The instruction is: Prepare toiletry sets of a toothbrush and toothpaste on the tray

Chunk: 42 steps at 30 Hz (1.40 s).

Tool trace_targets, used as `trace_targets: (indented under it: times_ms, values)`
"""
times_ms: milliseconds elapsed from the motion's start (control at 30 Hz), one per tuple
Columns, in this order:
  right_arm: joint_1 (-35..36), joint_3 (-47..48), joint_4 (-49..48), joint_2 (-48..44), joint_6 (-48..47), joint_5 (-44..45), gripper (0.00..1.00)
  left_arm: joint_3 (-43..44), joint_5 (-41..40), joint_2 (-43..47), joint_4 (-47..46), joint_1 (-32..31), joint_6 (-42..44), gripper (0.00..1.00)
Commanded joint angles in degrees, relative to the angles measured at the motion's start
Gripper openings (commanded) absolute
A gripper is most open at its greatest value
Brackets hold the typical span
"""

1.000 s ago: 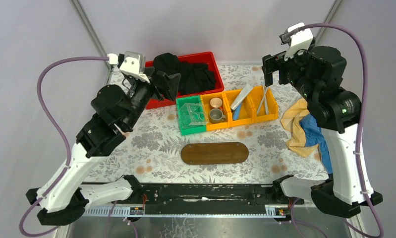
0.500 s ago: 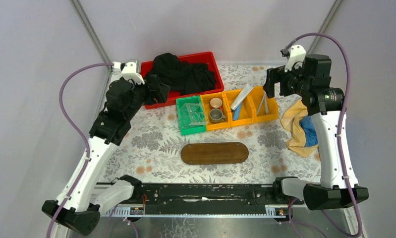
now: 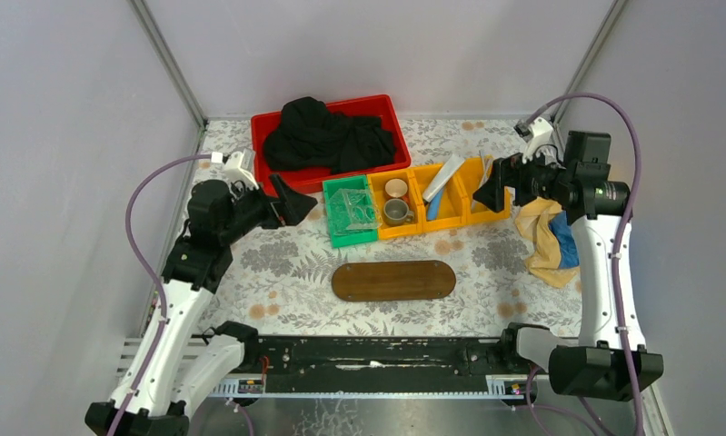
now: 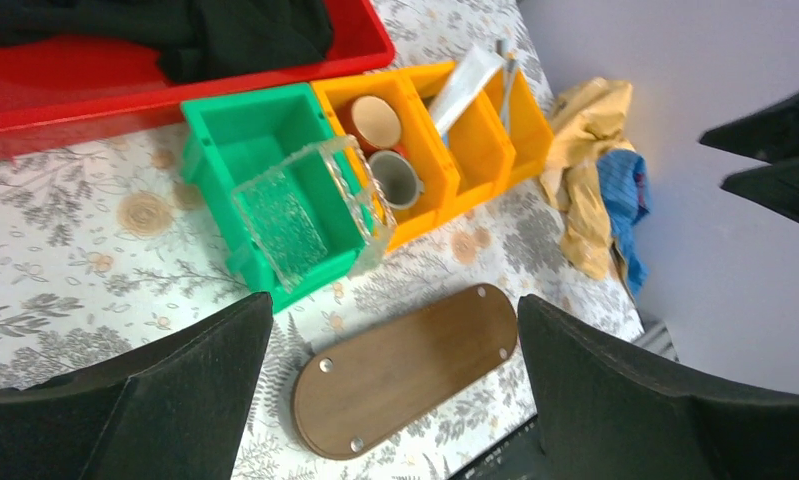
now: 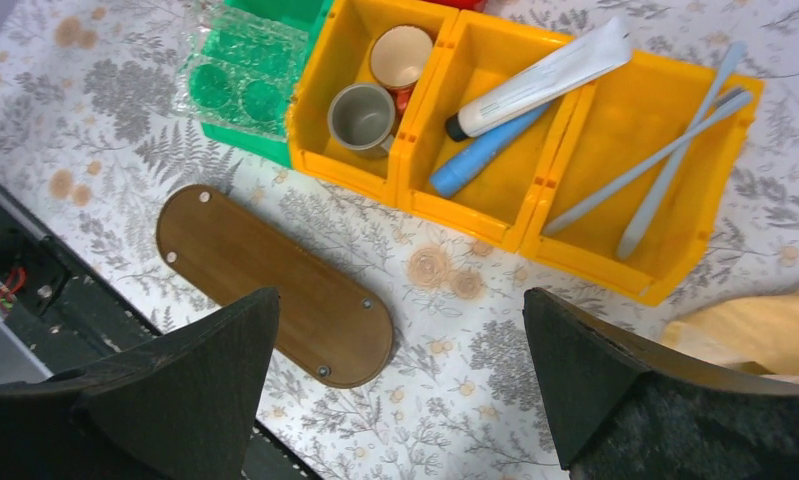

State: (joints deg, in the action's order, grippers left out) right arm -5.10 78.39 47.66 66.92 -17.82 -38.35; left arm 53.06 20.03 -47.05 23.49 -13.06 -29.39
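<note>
Left end effector (image 3: 297, 202) and right end effector (image 3: 488, 186) both hang spread wide, holding nothing. I see toothbrushes (image 5: 647, 163) in the end yellow bin (image 5: 675, 272), toothpaste (image 5: 540, 85) in the neighbouring bin (image 5: 475, 215), and the tray (image 5: 275, 285) nearer me on the surface (image 5: 475, 400).

i work in a robot test cell, a lab rig rather than a home. plain pale walls (image 3: 68, 136) in a metal frame (image 3: 168, 64) box in my table (image 3: 277, 263) with its flowered cover. a black rail (image 3: 377, 352) runs along the near edge, purple cables (image 3: 130, 211) loop through the air, and colored plastic bins (image 3: 450, 222) stand sorted in a row.
</note>
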Motion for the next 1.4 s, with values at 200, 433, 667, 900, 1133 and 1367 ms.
trace_targets:
  times_ms: [200, 433, 667, 900, 1133, 1367]
  values:
    - [-5.42, -1.82, 4.03, -5.95, -4.61, -10.48, 0.99, -2.51, 10.9, 6.29, -0.28, 1.05, -5.92, 1.0]
    - [-5.75, -3.47, 9.97, -9.98, -7.14, -13.69, 0.99, -8.04, 13.78, 10.77, -0.07, 1.15, -7.93, 1.0]
    - [-5.79, -6.77, 7.9, -15.68, -6.18, -18.59, 0.99, -9.81, 14.53, 16.13, -4.06, 1.15, -17.85, 0.99]
    - [-5.79, -12.71, -3.11, -17.96, 0.74, -24.08, 0.99, -18.56, 8.74, 22.95, -12.28, 1.11, -31.61, 0.92]
    - [-5.79, -24.02, -15.98, -21.43, 6.7, -23.9, 0.99, -22.65, 8.83, 19.13, -18.13, 0.97, -32.03, 0.83]
    - [-5.79, -31.55, -25.03, -22.18, 8.6, -22.69, 0.99, -27.48, 7.5, 5.65, -34.42, -2.88, -31.11, 0.67]
